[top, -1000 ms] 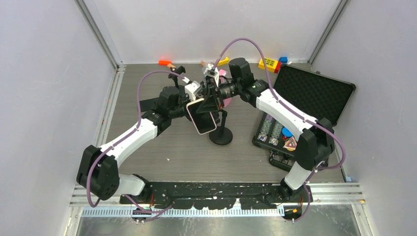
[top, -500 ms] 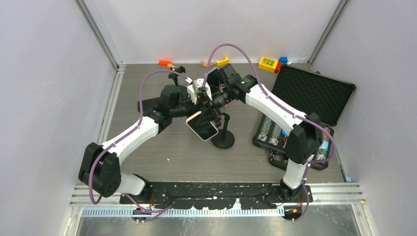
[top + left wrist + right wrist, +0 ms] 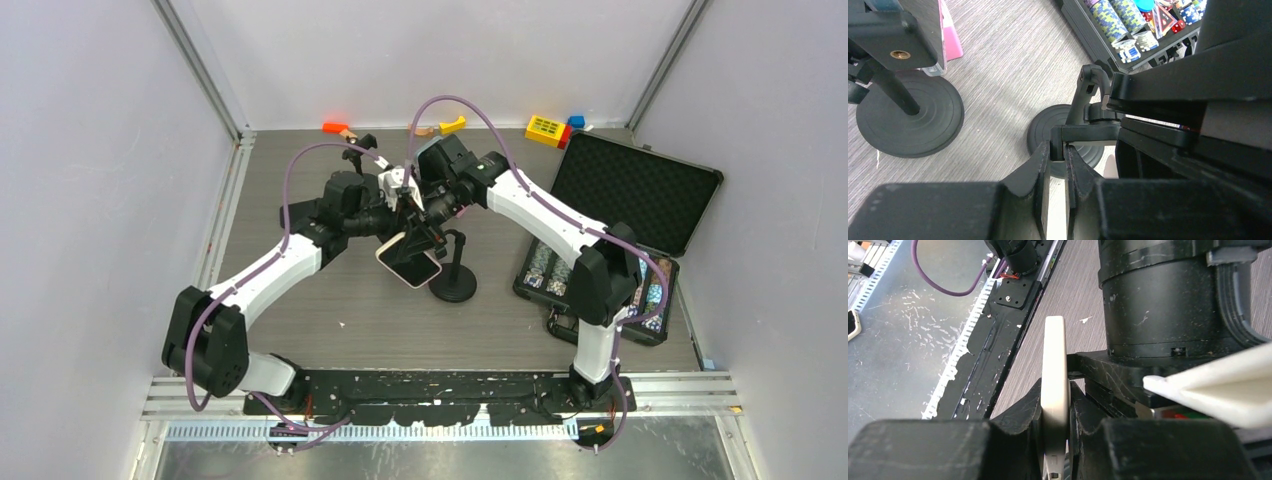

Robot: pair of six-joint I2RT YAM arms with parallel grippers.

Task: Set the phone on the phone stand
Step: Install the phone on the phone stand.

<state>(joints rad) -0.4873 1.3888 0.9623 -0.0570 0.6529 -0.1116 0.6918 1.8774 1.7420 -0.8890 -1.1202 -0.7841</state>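
Fingers (image 3: 1040,167) of the left gripper (image 3: 1058,150) stand almost together and pinch a thin black piece (image 3: 1083,132); to which object this piece belongs, I cannot tell. Just in front of it, the phone (image 3: 410,262) hangs in the air above the table (image 3: 380,320), its dark screen turned up to the top camera. The right gripper (image 3: 1055,390) is closed tightly on the pale edge of the phone, which the right wrist camera sees edge-on. The phone is not on the phone stand (image 3: 455,283): the round black base stands on the table just beside the phone's right corner. Far to the right lies an open black case (image 3: 640,190) with poker chips (image 3: 548,265) inside.
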